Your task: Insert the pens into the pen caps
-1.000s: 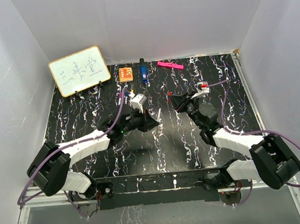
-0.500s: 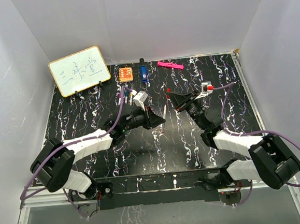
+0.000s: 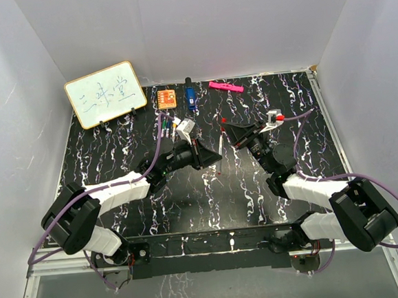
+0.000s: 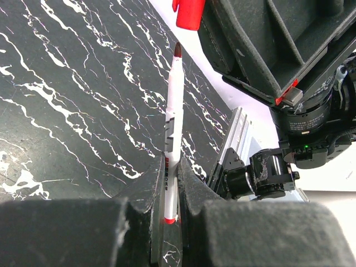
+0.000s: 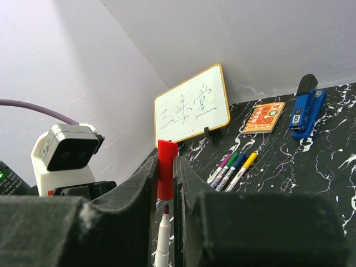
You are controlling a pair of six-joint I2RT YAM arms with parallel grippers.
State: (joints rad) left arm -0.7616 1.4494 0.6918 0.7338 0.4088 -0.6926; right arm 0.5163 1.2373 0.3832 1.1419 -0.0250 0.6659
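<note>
My left gripper [image 3: 210,156] is shut on a white-barrelled pen [image 3: 220,145] with a red tip, held off the table. In the left wrist view the pen [image 4: 172,122] juts out from between the fingers [image 4: 146,186] towards a red pen cap [image 4: 189,12]. My right gripper [image 3: 231,134] is shut on that red cap [image 3: 223,121]. In the right wrist view the cap [image 5: 165,167] stands between the jaws with the pen's [image 5: 162,242] red tip just under its open end, a small gap apart. Several capped pens [image 5: 233,168] lie side by side on the table.
A small whiteboard [image 3: 105,94] stands at the back left. An orange square block [image 3: 167,98], a thick blue and black stapler [image 3: 190,98] and a flat pink bar [image 3: 225,87] lie along the back edge. The capped pens [image 3: 166,129] lie left of my left gripper.
My left gripper has moved right and forward with the pen, bringing its tip up to the red cap. My right gripper has risen slightly.
</note>
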